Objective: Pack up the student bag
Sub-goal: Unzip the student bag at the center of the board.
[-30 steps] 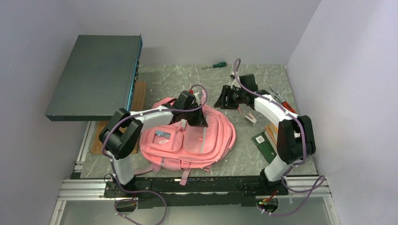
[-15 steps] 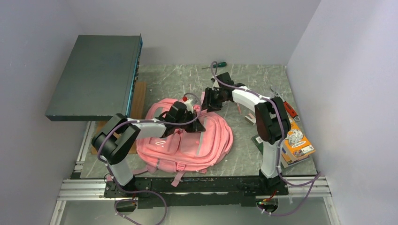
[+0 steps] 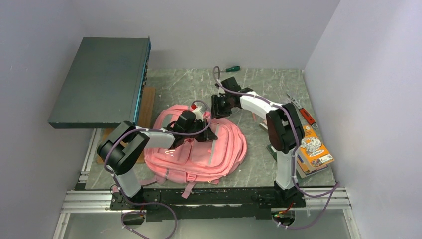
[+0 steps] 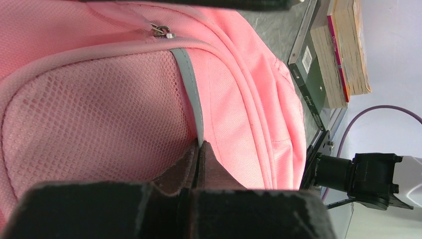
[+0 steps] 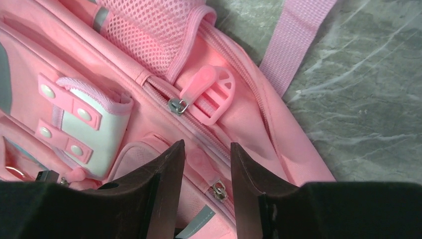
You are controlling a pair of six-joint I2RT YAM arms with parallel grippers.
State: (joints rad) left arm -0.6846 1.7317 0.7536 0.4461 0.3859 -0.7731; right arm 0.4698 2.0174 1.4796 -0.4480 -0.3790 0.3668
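The student bag (image 3: 209, 152), a soft pink backpack, lies flat in the middle of the table. My left gripper (image 3: 209, 133) rests on its upper face. In the left wrist view that gripper (image 4: 200, 148) is shut on the bag, pinching it at the grey trim strip (image 4: 191, 84) beside a mesh pocket. My right gripper (image 3: 215, 111) hangs over the bag's top end. It stands open (image 5: 207, 144), its fingers astride a pink zipper pull (image 5: 199, 160) with a metal slider (image 5: 217, 190). A pink buckle (image 5: 211, 94) and a white label patch (image 5: 92, 130) lie just beyond.
A large dark box (image 3: 102, 82) overhangs the table's left side, above a wooden board (image 3: 147, 102). A green-handled screwdriver (image 3: 229, 69) lies at the back. Red-handled pliers (image 3: 304, 114), books (image 3: 314, 149) and a green notebook (image 4: 308, 74) are at the right.
My right arm has swung left from the open table to the bag's top, its jaws narrowing. The left arm dragged the bag slightly left and stays shut on it.
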